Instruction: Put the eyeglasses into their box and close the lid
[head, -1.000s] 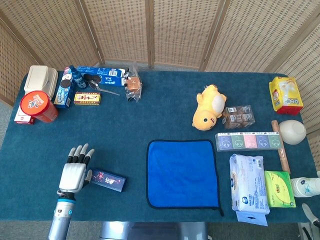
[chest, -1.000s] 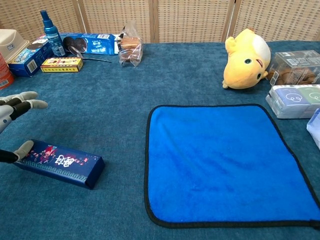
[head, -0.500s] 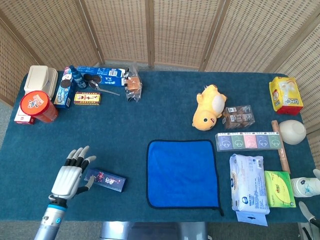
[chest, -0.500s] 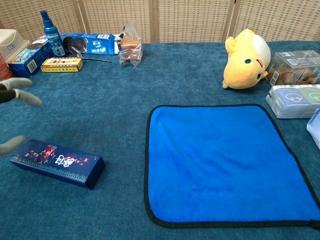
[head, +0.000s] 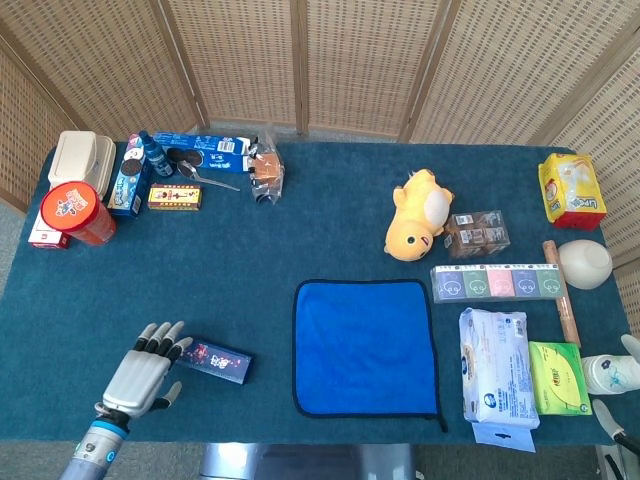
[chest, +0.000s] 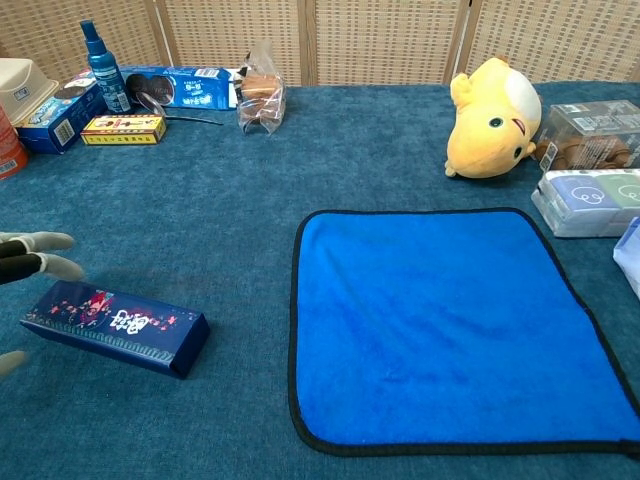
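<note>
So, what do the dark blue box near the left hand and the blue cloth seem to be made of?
The dark blue box looks like printed cardboard, smooth and slightly glossy: sharp edges, flat faces, coloured print on top. The blue cloth looks like soft microfibre or fleece: matte, fuzzy surface with a stitched dark border. Both are guesses from appearance.

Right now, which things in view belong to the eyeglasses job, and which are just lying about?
Job in hand:
dark blue patterned box, lying flat, lid shut
left hand, fingers spread beside the box, holding nothing
No eyeglasses show.

Lying about:
blue cloth
yellow plush toy
red canister
cookie packet
tissue pack
</note>
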